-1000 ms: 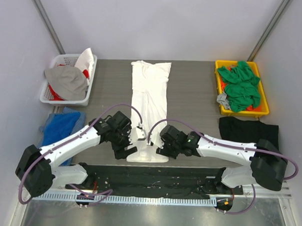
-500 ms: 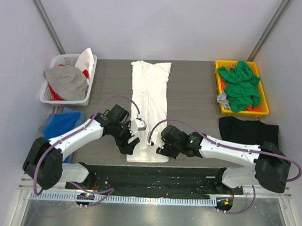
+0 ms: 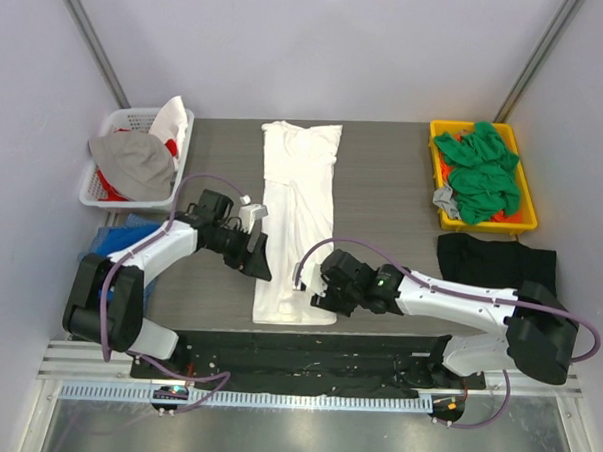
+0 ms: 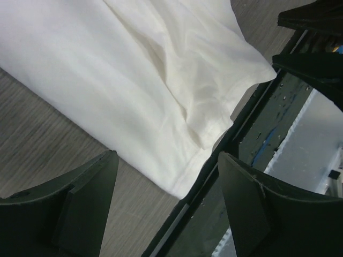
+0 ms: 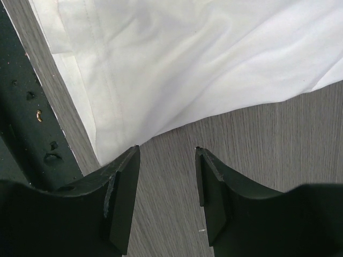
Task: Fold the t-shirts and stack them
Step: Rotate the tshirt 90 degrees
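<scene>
White t-shirt [image 3: 297, 221] lies flat between left gripper [image 3: 259, 252] and right gripper [image 3: 318, 293], both spread apart, empty.

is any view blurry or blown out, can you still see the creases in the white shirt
Top external: even, soft light, sharp; the white t-shirt is very bright, creases faint. Left wrist: creases clear, the left gripper has dark fingers that look slightly soft, a washed-out patch at lower right. Right wrist: table grain crisp, the right gripper nearly black.
</scene>
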Motion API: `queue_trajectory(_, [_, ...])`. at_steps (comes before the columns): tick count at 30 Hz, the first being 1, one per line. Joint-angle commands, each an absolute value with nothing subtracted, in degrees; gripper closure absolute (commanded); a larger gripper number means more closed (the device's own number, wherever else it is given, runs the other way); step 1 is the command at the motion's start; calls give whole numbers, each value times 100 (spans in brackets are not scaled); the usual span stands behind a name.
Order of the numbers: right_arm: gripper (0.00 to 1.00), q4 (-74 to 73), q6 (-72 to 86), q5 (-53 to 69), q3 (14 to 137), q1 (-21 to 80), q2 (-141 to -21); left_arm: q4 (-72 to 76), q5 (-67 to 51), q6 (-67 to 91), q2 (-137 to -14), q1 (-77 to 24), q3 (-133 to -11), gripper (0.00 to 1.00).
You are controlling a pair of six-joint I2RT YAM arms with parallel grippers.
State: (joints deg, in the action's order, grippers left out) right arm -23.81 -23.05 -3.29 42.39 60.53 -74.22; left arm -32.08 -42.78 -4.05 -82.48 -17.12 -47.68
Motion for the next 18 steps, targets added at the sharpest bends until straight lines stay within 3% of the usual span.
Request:
queue_trajectory(1, [47,-2136,-2320,-422,4201,6038,-7497,-2558,-4188,536,-8068,-1714,-4526,20])
queue_trajectory(11, [48,-2145,-2329,-343,4219,6038,-7418,-2654,-3077,1055,-8771,-1652,-4737,25])
queue_trajectory(18, [47,-2197,-2320,-150,4307,6161,-7374,-2918,-3270,660,-8808,-1608,-4966,23])
